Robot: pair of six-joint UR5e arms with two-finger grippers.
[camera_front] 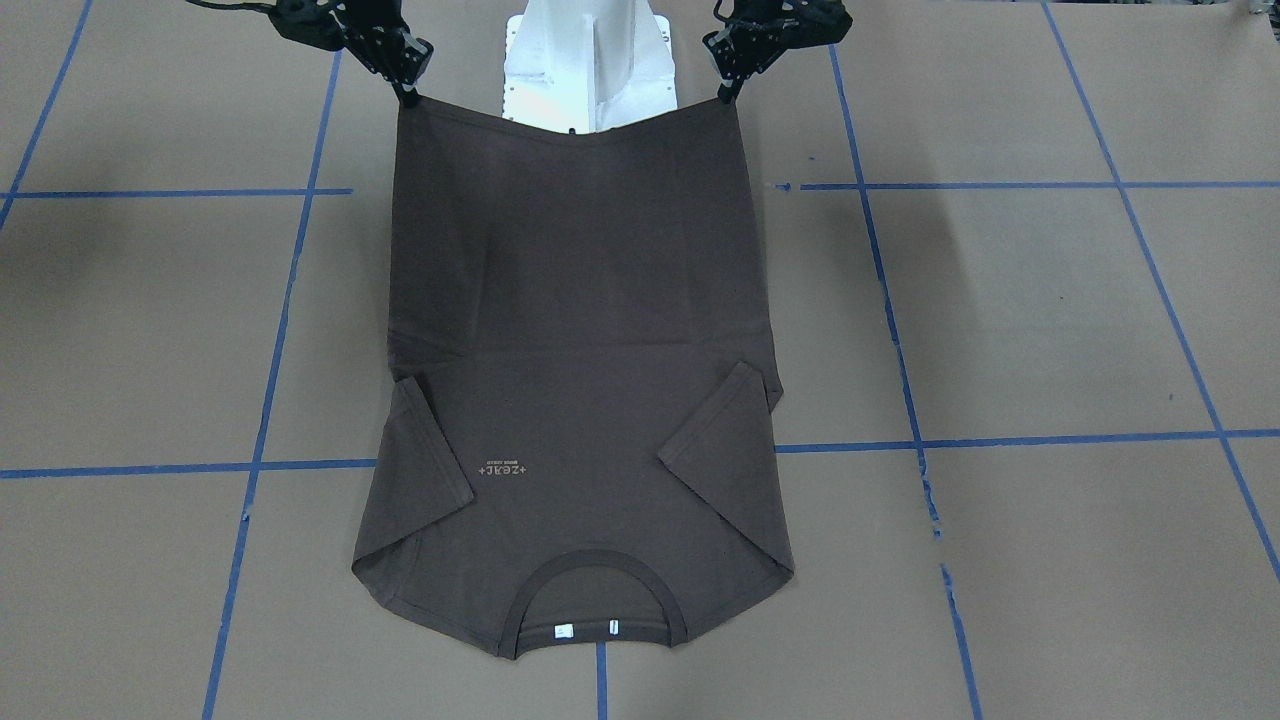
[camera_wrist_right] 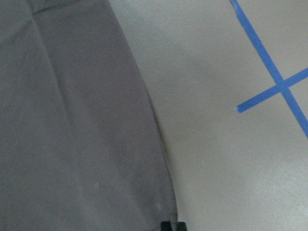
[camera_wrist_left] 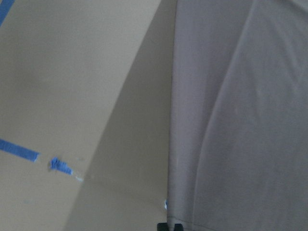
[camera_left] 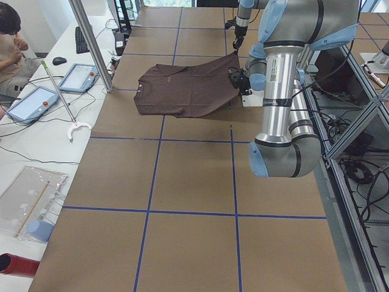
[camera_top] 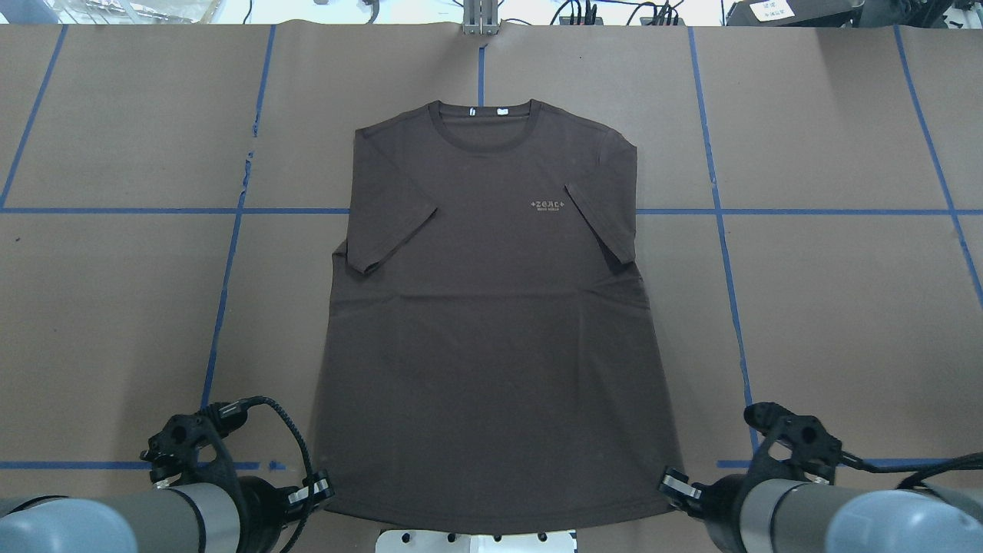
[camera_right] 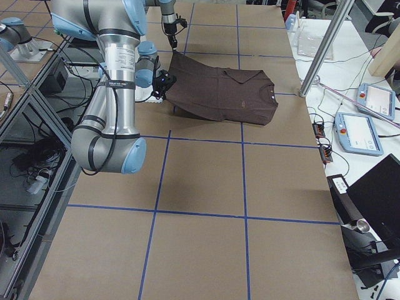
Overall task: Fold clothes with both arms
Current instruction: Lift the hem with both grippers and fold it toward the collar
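Bearing barely legible chest lettering (camera_top: 548,205); dark T-shirt (camera_top: 491,346)

T-shirt (camera_top: 491,322) on the table (camera_top: 115,307) — collar (camera_top: 482,123) far, hem (camera_top: 491,525) near — between left pincer (camera_top: 326,491) and right pincer (camera_top: 666,485).

In my left wrist view the bottom edge cuts off all but the black tips of my left fingers (camera_wrist_left: 170,226). My right fingers (camera_wrist_right: 172,225) show as the same sliver in the right wrist view. The corners of the dark grey-brown short-sleeved T-shirt (camera_top: 491,322) are hidden inside both pinches. Far from my fingers, the pale chest lettering (camera_top: 548,205) and white neck tags (camera_top: 486,112) are too small to read. The hem between my fingers covers part of the white pedestal base (camera_top: 476,541).
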